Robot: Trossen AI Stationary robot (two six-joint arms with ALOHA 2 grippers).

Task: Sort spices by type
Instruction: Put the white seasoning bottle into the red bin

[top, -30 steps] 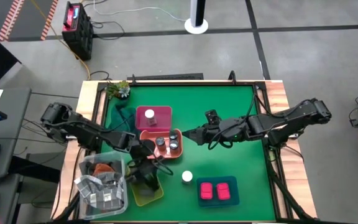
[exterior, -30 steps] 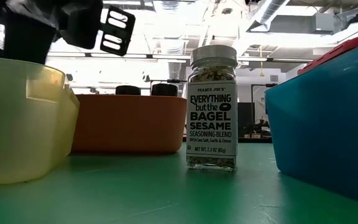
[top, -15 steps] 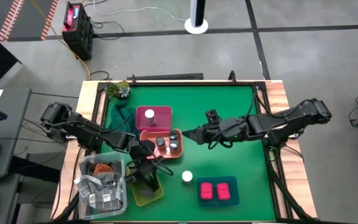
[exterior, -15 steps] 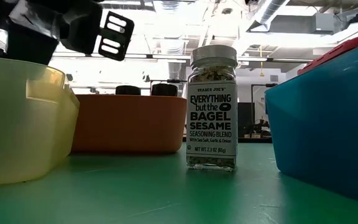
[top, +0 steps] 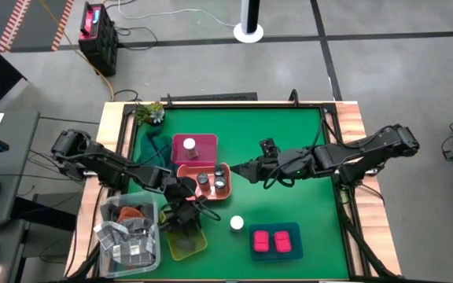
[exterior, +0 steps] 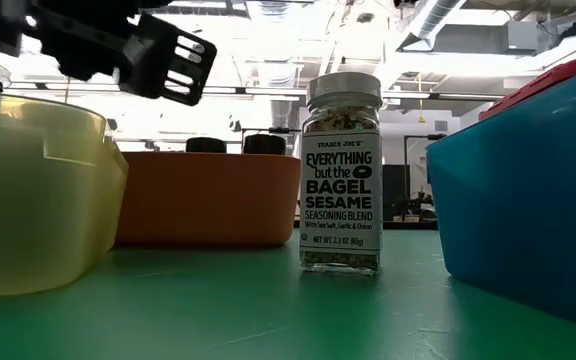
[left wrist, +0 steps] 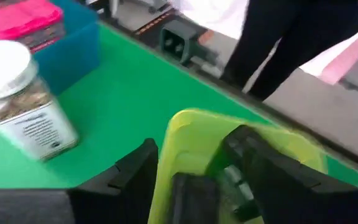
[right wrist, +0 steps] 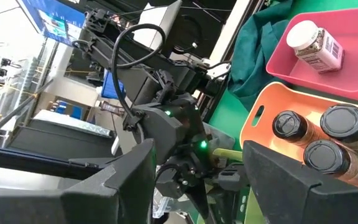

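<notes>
Most spices sit sorted in trays. One white-capped jar waits alone on the bench. Left gripper jaws spread over the yellow tray; right gripper jaws spread, empty.

On your bench the trays form a cluster left of centre. The farthest tray holds one jar standing in it. Just before it sits a tray with three lidded jars standing together. Nearer you and to the left stands a tray, with the left pincer above it. A lone jar stands right of that, beside a tray holding two boxes. A bin of packets sits at the left edge.
</notes>
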